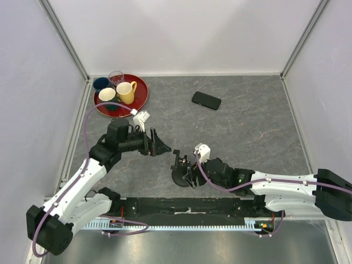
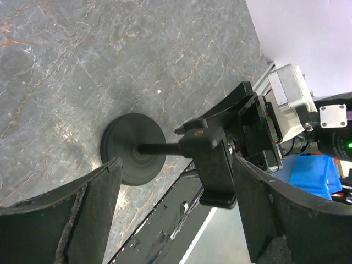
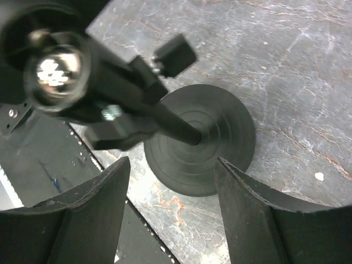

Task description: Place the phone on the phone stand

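Grey marbled tabletop (image 1: pixel 247 137) fills the floor of a white-walled enclosure, seen from above with the arm bases along its 6 o'clock edge. At about 10 o'clock on the table sits a round red tray (image 1: pixel 141 103) carrying a yellow mug (image 1: pixel 127 92), a cream cup (image 1: pixel 106 94), a dark blue cup (image 1: pixel 100 83) and a clear glass (image 1: pixel 116 77). At roughly 1 o'clock from the table's middle the phone (image 1: pixel 206 100) lies flat on the bare surface, touched by nothing and well apart from both arms. Close to the 6 o'clock edge the phone stand (image 1: pixel 180 175) stands on its disc base, its post rising to the small clamp bracket; the wrist views show the base just beside the table's near rim. The right gripper (image 3: pixel 171 165) reaches in from 4 o'clock and hangs over the stand, its fingers (image 3: pixel 93 214) spread with the disc and post showing between them; no contact with the stand can be seen, so the jaws are parted and hold nothing. The left gripper (image 1: pixel 163 147) sits at 11 o'clock from the stand, near it but apart, pointing toward it with its jaws wide and nothing between them
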Controlling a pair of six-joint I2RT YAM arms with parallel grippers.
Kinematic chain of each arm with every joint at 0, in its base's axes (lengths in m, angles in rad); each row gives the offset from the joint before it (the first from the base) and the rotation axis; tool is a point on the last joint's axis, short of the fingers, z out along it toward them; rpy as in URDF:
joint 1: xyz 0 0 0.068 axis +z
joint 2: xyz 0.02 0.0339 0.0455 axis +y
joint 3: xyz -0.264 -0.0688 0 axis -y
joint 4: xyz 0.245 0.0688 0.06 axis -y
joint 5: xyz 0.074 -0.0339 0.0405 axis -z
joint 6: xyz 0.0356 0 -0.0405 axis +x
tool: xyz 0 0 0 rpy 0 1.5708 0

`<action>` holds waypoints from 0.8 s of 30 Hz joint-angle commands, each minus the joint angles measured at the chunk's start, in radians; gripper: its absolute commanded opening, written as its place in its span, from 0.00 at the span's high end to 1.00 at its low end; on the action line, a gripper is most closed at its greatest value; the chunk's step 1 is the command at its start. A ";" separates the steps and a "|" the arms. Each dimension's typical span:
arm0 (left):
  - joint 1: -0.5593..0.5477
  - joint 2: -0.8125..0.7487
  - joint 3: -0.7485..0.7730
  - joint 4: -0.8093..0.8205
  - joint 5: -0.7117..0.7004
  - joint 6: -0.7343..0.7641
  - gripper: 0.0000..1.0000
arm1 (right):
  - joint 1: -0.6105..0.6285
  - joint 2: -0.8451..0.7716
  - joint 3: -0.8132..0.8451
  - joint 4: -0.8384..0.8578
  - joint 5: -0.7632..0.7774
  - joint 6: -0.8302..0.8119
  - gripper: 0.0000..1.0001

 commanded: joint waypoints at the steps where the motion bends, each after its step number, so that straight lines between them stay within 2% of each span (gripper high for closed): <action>1: -0.003 0.057 0.006 0.208 0.059 -0.072 0.16 | 0.003 -0.002 -0.065 0.202 0.125 0.133 0.32; 4: -0.006 0.129 -0.022 0.333 0.108 -0.126 0.17 | 0.005 0.005 -0.102 0.255 0.168 0.161 0.39; 6: -0.011 0.180 -0.027 0.413 0.155 -0.134 0.09 | 0.002 0.018 -0.110 0.277 0.187 0.162 0.45; 11: -0.043 0.217 -0.040 0.493 0.215 -0.143 0.07 | -0.001 0.056 -0.124 0.341 0.138 0.154 0.48; 13: -0.052 0.200 -0.060 0.496 0.217 -0.141 0.07 | -0.003 0.068 -0.140 0.412 0.125 0.174 0.45; 16: -0.060 0.179 -0.091 0.503 0.220 -0.158 0.09 | -0.010 0.100 -0.164 0.501 0.098 0.188 0.32; 19: -0.063 0.160 -0.111 0.510 0.217 -0.177 0.11 | -0.012 0.151 -0.153 0.550 0.072 0.190 0.27; 24: -0.080 0.125 -0.128 0.502 0.211 -0.198 0.25 | -0.039 0.208 -0.145 0.585 0.086 0.202 0.27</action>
